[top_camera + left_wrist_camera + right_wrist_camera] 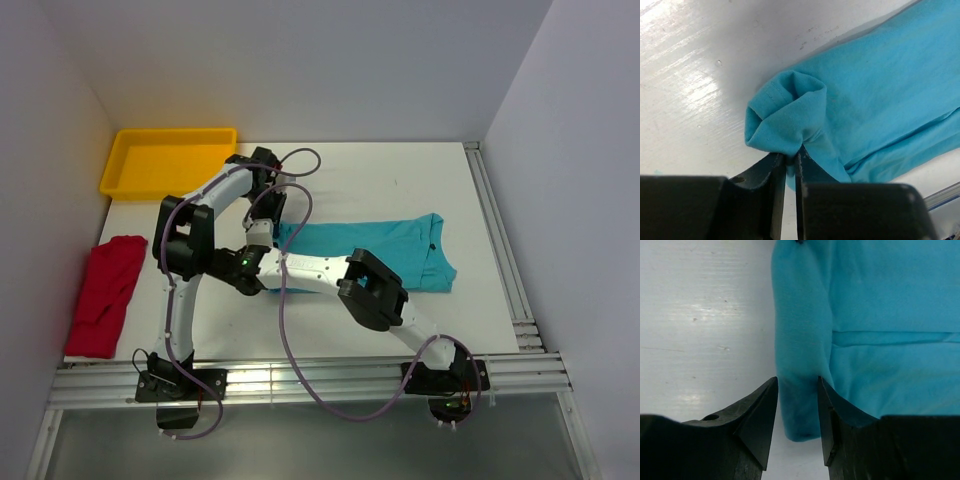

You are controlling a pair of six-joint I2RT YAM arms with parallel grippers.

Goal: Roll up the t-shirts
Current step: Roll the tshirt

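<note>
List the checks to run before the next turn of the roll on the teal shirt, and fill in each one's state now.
1. Pinch of left tool on the teal t-shirt, at its curled end: ok.
2. Folded edge lying between the fingers of right tool: ok.
3. Right tool actually clamped: not yet.
4. Curl even across the shirt's width: cannot tell.
5. Rest of the shirt flat on the table: ok.
6. Apart from both arms, red t-shirt: ok.
</note>
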